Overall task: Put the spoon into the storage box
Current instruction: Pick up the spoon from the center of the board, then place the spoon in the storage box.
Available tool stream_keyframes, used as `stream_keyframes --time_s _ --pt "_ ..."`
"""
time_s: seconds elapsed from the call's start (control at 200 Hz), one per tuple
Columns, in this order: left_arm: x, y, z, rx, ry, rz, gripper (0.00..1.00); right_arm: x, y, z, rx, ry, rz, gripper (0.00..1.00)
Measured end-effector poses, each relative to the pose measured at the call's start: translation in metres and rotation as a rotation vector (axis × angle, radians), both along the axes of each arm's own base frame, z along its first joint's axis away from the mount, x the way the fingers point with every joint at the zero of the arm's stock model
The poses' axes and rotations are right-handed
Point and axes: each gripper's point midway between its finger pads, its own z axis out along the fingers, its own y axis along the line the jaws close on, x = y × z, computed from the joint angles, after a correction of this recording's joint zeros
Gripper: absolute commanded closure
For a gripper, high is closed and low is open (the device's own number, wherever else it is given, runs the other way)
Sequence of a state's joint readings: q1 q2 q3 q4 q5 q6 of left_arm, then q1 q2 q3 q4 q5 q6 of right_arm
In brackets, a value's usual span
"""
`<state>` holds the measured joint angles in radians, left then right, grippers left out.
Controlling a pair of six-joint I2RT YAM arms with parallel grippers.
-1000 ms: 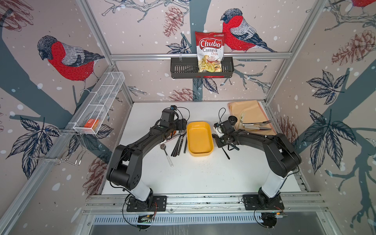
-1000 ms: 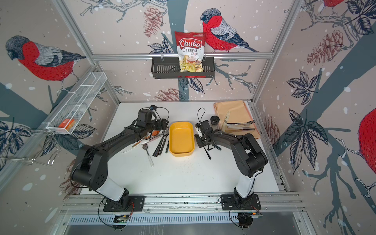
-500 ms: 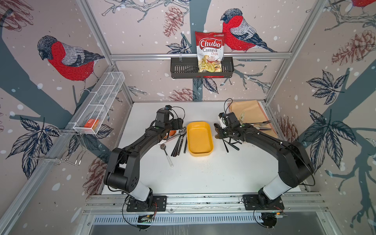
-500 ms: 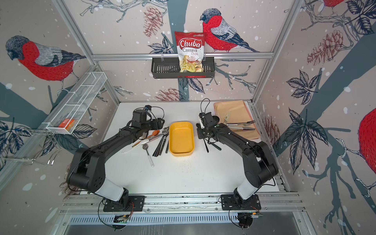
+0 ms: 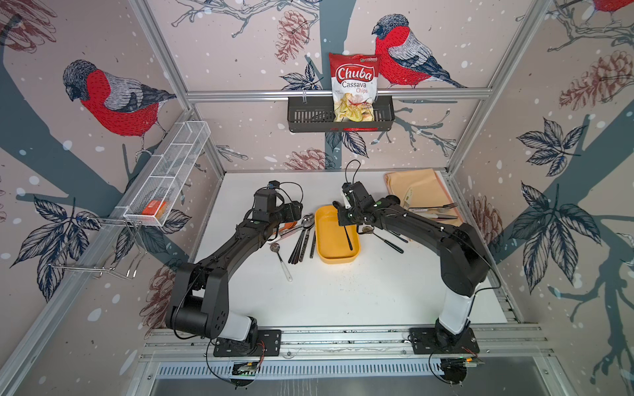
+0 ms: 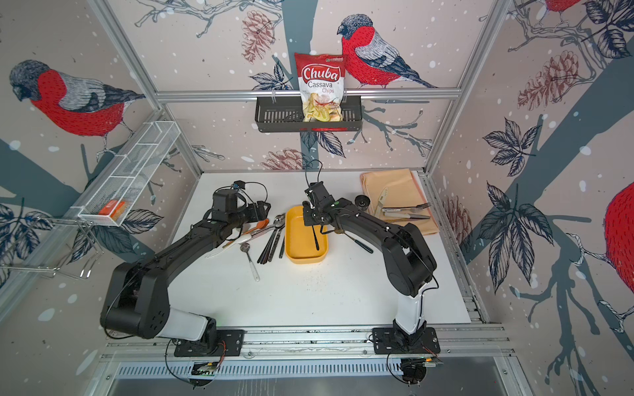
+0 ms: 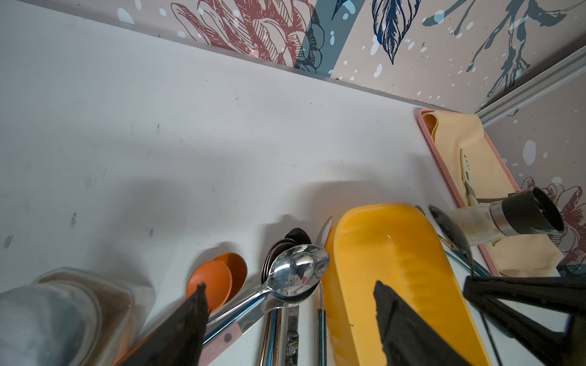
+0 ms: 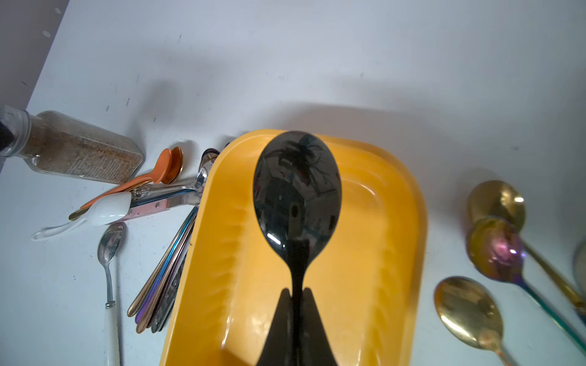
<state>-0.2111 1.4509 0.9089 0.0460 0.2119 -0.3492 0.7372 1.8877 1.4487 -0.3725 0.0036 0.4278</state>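
Observation:
The storage box [image 5: 331, 240] [image 6: 300, 240] is a shallow yellow tray in the middle of the table. My right gripper [image 8: 297, 290] [image 5: 343, 219] hovers over its far end, shut on the neck of a black spoon [image 8: 296, 193]. The spoon's bowl points to the box's far wall, and its handle [image 5: 348, 238] [image 6: 315, 238] runs over the box floor. I cannot tell whether the spoon touches the box. My left gripper [image 7: 289, 285] [image 5: 298, 212] stands open and holds nothing. It sits above a pile of spoons just left of the box [image 7: 396, 269].
Loose cutlery [image 5: 302, 236] and a white-handled spoon [image 5: 281, 257] lie left of the box, beside a spice bottle [image 8: 79, 152]. Gold and iridescent spoons [image 8: 494, 250] lie to its right. A beige cloth [image 5: 422, 192] with a fork and knives fills the back right corner.
My right gripper has swung left from the table beside the box to above it, carrying the black spoon. The left gripper has drifted slightly left and is still open.

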Motion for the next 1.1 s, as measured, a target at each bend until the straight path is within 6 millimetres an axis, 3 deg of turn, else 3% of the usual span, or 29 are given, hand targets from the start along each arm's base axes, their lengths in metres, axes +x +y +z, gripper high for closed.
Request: stream_keyframes --time_s 0.205,0.44,0.715,1.001,1.101 --pt "-0.001 0.001 0.008 -0.004 -0.019 0.005 0.16 0.005 0.008 -0.023 -0.011 0.041 -0.039 1.0" --pt "-0.003 0.003 0.011 -0.004 -0.023 0.007 0.16 -0.007 0.021 -0.038 -0.023 0.059 -0.027 1.0" --pt "-0.004 0.002 0.01 -0.007 -0.021 0.003 0.16 -0.013 0.016 -0.069 -0.062 0.098 -0.045 0.98" --pt "-0.005 -0.001 0.009 -0.026 -0.01 -0.004 0.17 -0.01 0.019 -0.09 -0.084 0.12 -0.049 0.91" --pt "-0.005 -0.001 0.008 -0.027 -0.007 -0.006 0.17 -0.01 0.02 -0.095 -0.086 0.125 -0.052 0.79"
